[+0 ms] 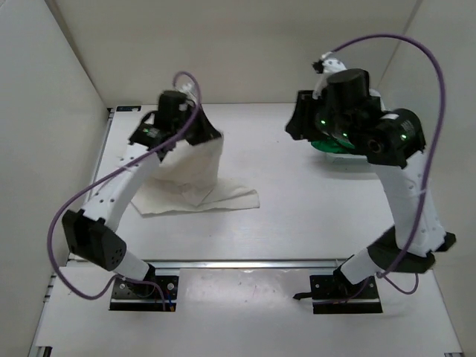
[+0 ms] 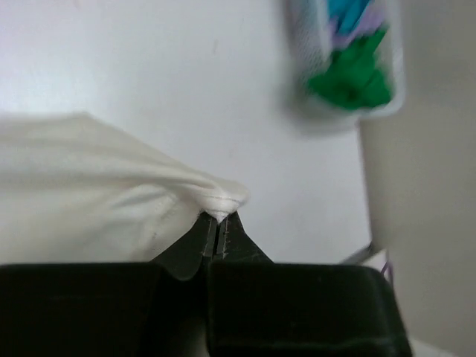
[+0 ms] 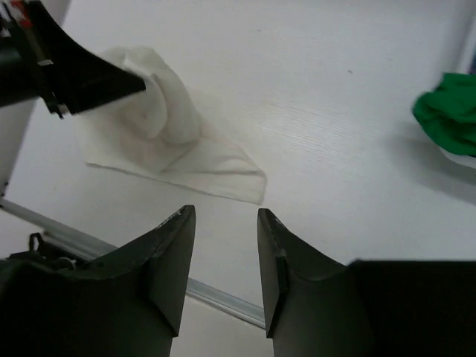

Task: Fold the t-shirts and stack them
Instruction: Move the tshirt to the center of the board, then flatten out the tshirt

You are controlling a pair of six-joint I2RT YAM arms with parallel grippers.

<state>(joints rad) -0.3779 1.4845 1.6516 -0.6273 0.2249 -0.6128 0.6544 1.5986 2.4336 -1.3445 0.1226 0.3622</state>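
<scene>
The cream-white t-shirt point(image 1: 195, 181) lies partly on the table at the left. One edge of it is lifted by my left gripper point(image 1: 207, 132). In the left wrist view that gripper point(image 2: 221, 217) is shut on a pinched fold of the cream cloth point(image 2: 89, 193). My right gripper point(image 3: 227, 216) hangs open above bare table with nothing between its fingers; the cream t-shirt point(image 3: 171, 145) lies farther off to its left. The green t-shirt point(image 2: 351, 80), a turquoise-blue one point(image 2: 349, 10) and a lilac one point(image 2: 343, 30) lie bunched in the basket. My right arm head point(image 1: 338, 111) covers most of them from above.
The white lattice basket point(image 2: 393, 95) stands at the back right by the wall; only a bit of green cloth point(image 1: 327, 146) shows under the right arm. White walls close in the left, back and right sides. A metal rail point(image 1: 245, 263) runs along the table's near edge.
</scene>
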